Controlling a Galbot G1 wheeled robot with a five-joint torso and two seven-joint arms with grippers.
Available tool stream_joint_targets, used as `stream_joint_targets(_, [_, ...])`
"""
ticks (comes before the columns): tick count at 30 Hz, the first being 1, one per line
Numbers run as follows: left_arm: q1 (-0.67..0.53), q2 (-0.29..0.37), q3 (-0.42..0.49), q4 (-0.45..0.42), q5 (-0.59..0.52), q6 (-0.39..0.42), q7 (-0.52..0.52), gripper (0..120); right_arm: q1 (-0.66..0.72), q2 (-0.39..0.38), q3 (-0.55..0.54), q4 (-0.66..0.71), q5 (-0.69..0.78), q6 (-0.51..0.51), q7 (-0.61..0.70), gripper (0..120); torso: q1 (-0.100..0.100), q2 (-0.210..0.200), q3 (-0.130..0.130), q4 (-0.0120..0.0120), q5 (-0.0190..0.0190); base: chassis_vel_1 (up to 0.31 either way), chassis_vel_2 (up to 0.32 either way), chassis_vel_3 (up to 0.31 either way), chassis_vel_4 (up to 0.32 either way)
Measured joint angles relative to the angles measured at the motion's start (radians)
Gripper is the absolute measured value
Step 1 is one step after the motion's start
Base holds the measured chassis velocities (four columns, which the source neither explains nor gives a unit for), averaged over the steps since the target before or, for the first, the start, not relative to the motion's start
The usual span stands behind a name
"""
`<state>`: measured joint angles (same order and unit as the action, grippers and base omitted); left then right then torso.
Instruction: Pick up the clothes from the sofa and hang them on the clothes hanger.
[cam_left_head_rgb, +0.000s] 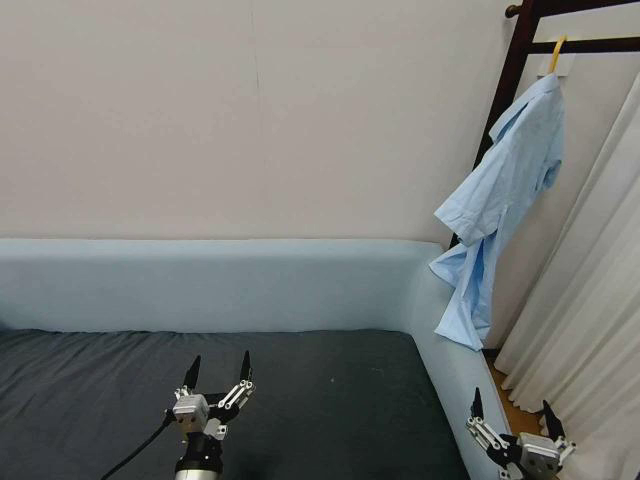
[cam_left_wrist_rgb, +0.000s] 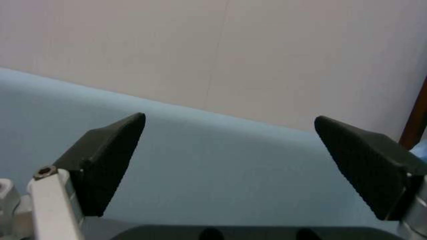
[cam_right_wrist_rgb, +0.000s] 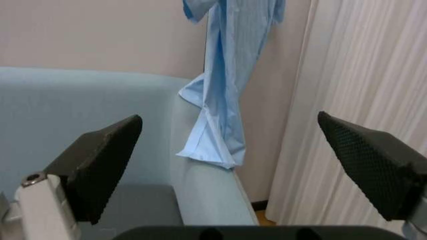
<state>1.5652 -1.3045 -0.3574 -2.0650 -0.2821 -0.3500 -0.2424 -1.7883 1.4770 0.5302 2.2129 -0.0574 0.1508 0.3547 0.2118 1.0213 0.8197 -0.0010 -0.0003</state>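
While both arms sit low at the near edge, the blue shirt (cam_left_head_rgb: 505, 190) hangs off a yellow hanger (cam_left_head_rgb: 556, 48) on the dark wood rack (cam_left_head_rgb: 520, 40), upper right by the wall. Hem drops to the sofa (cam_left_head_rgb: 230, 285) arm at its back corner; contact w/ arm unclear. L gripper (cam_left_head_rgb: 220, 365) over the dark seat cushion (cam_left_head_rgb: 330, 400), fingers spread wide, nothing btwn them. R gripper (cam_left_head_rgb: 512, 405) just past the sofa arm, near the white curtain (cam_left_head_rgb: 600, 300), also spread wide, holding nothing. R wrist view looks up at the shirt.
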Motion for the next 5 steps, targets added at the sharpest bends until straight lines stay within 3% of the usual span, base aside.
stream_joint_targets(5, [-0.002, 0.001, 0.001, 0.000, -0.001, 0.000, 0.000, 100, 0.005, -0.003, -0.001, -0.002, 0.004, 0.000, 0.000, 100, 0.000, 0.000, 0.000, -0.0001, 0.0000, 0.000, 0.000, 0.000, 0.000])
